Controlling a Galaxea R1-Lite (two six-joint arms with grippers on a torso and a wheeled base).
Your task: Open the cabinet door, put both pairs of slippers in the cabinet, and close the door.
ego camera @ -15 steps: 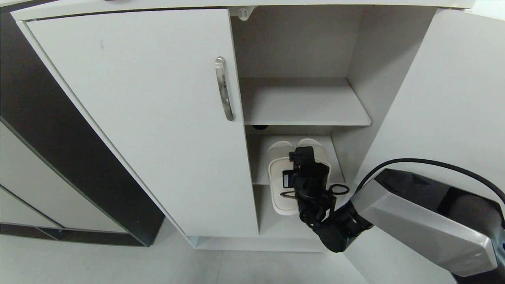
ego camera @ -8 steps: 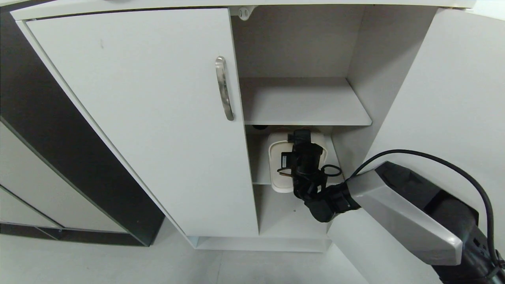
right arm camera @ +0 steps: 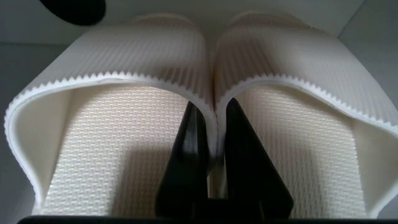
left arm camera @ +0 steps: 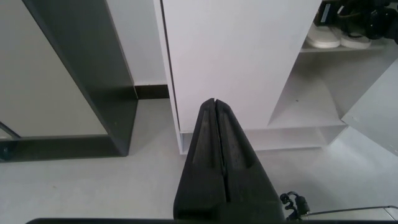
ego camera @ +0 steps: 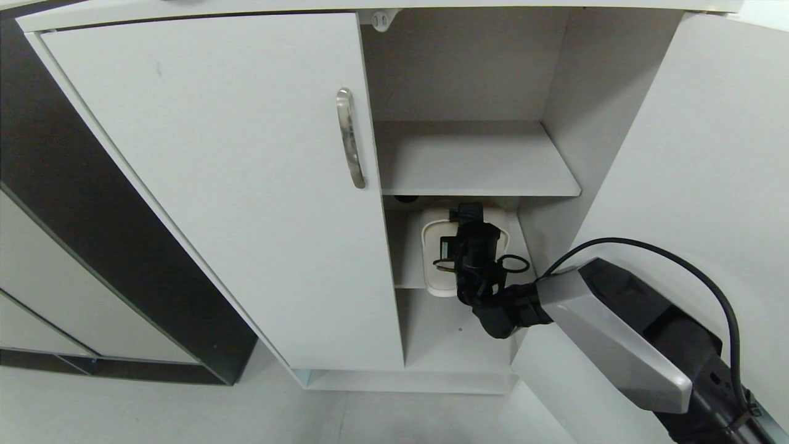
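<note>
Your left gripper (left arm camera: 214, 104) hangs low before the cabinet (ego camera: 216, 185), fingers pressed together on nothing. The cabinet's closed left door carries a metal handle (ego camera: 350, 139). In the cabinet's open right half, the cream slippers (ego camera: 433, 256) lie side by side on the middle shelf (ego camera: 402, 265), heels at its front edge, toes hidden beneath the upper shelf (ego camera: 474, 160). Your right gripper (right arm camera: 213, 111), arm stretched into the cabinet, pinches their touching inner strap edges and covers most of the right slipper. The cabinet's right door (ego camera: 709, 154) stands open.
</note>
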